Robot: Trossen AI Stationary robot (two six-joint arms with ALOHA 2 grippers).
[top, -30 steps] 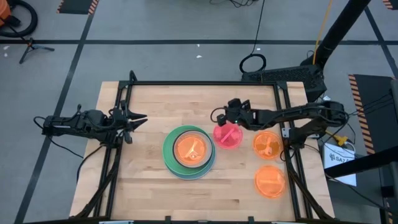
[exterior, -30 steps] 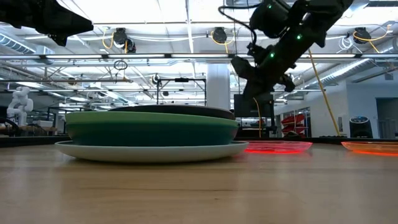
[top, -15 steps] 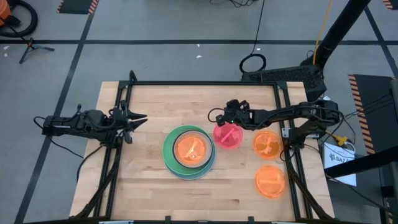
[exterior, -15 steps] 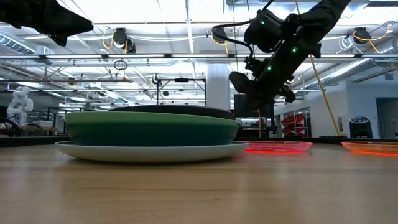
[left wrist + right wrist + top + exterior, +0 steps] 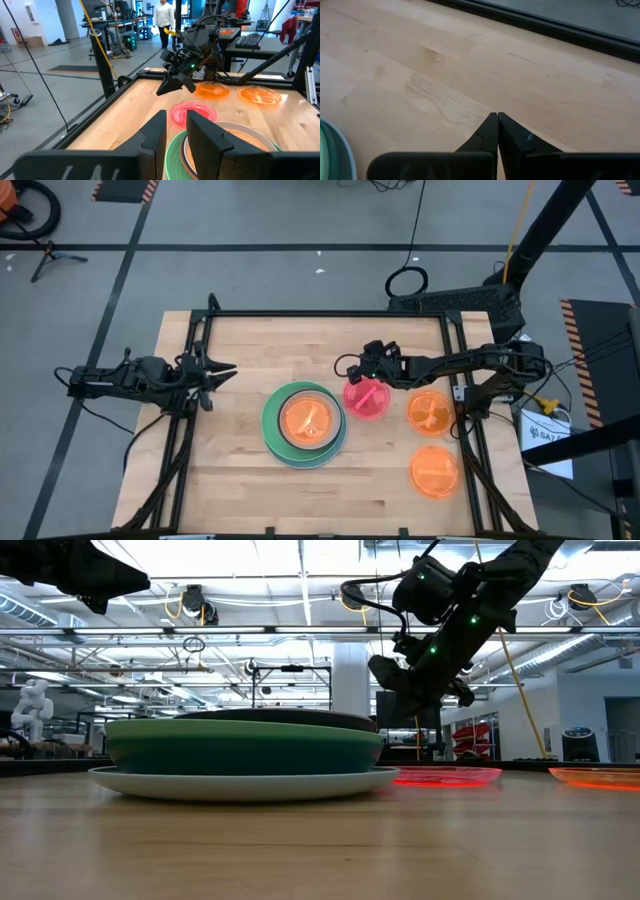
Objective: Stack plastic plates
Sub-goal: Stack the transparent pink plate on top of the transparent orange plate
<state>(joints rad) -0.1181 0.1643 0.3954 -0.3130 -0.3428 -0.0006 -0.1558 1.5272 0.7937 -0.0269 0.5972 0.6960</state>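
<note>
**Spotter:** Where are you?

**Me:** Right gripper [image 5: 358, 369] hangs above the table, just off the 12 o'clock rim of the pink plate [image 5: 366, 398]. Fingers pressed together, tips meeting, nothing between them; my right wrist view shows only bare wood under the tips. Left gripper [image 5: 222, 372] waits at the table's 9 o'clock edge, fingers a narrow gap apart, empty.

**Spotter:** Plates?

**Me:** The stack [image 5: 304, 423] sits at centre: whitish plate at the bottom, teal and green above, a dark grey one, red-orange on top. The pink plate lies flat at its 3 o'clock, rims near or touching; I cannot tell which. Two translucent orange plates stand near the 3 o'clock edge, one [image 5: 431, 411] beside the pink, one [image 5: 434, 471] toward 5 o'clock.

**Spotter:** Plan?

**Me:** I judge the pink plate is next. I'd spread the fingers first, come down on the rim at 12 o'clock, one finger inside and one outside, then lift level. It looks thin and slick, so a shallow pinch may slip.

**Spotter:** Clearance?

**Me:** Open wood from 10 to 1 o'clock for retreat. The path to the stack is short; lift above the dark grey rim before crossing. The frame rail [image 5: 456, 370] sits close behind my arm at 3 o'clock.
</note>
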